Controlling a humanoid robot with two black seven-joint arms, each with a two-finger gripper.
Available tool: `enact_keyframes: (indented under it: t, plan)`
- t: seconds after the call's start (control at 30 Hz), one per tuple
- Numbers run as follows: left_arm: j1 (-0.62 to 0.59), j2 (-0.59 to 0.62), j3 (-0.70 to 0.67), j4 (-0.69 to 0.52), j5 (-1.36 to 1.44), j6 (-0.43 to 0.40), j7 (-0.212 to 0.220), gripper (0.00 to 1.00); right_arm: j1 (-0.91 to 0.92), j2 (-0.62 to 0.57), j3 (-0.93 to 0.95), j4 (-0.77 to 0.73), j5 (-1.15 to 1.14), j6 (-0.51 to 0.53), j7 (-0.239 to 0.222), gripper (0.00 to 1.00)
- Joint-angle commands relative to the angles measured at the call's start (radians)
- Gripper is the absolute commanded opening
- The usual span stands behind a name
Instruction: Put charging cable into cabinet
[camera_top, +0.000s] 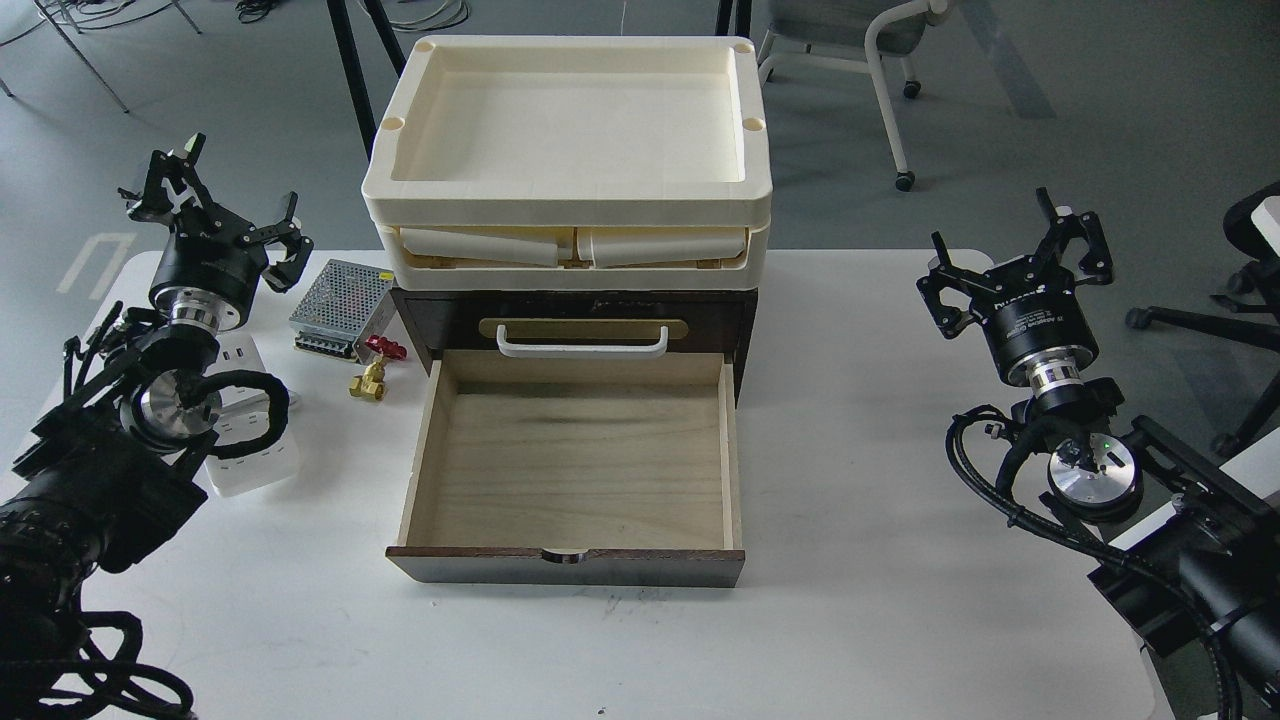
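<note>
Both grippers hover empty, fingers spread: left gripper (215, 205) above the table's (880, 420) left edge, right gripper (1020, 260) well off to the right. Partly hidden beneath the left arm lies the white charging cable (252, 462). At centre, the dark cabinet (575, 305) has its light-wood drawer (570, 470) pulled open, cream trays (570, 120) stacked on top.

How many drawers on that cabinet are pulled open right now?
1. The lower drawer is pulled out toward me and empty. The upper drawer, with the white handle, is closed. Nothing suggests others, though the cabinet's sides are hidden.
</note>
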Motion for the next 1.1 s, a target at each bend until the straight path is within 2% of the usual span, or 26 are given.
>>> enact_keyframes:
  t: [0.0, 0.13, 0.2, 0.37, 0.5, 0.63, 0.87, 1.07]
  plan:
    - [-0.007, 0.012, 0.014, -0.004, 0.007, 0.000, -0.029, 1.00, 0.000, 0.000, 0.000, 0.000, 0.000, 0.000, 0.001, 1.00]
    - [-0.024, 0.026, 0.015, -0.007, 0.008, 0.000, -0.024, 1.00, 0.000, 0.000, 0.000, 0.000, 0.000, 0.000, 0.001, 1.00]
    - [-0.032, 0.073, 0.020, -0.039, 0.009, 0.000, -0.017, 1.00, 0.000, 0.000, 0.000, 0.000, 0.000, 0.000, 0.001, 1.00]
    - [-0.036, 0.300, 0.083, -0.284, 0.114, 0.000, -0.012, 1.00, 0.000, 0.000, -0.002, 0.000, -0.002, 0.000, 0.001, 1.00]
    - [-0.061, 0.438, 0.087, -0.407, 0.338, 0.000, -0.009, 1.00, -0.008, 0.000, -0.002, 0.003, 0.000, 0.000, 0.001, 1.00]
    - [-0.095, 0.521, 0.073, -0.452, 0.620, 0.000, -0.018, 0.99, -0.011, 0.000, -0.002, 0.006, 0.000, 0.000, 0.004, 1.00]
    - [-0.251, 0.578, 0.086, -0.553, 0.987, 0.000, -0.026, 0.99, -0.012, 0.001, -0.002, 0.006, -0.002, 0.000, 0.004, 1.00]
    - [-0.293, 0.571, 0.093, -0.627, 1.573, 0.000, -0.042, 0.97, -0.014, 0.003, -0.002, 0.006, -0.002, 0.000, 0.005, 1.00]
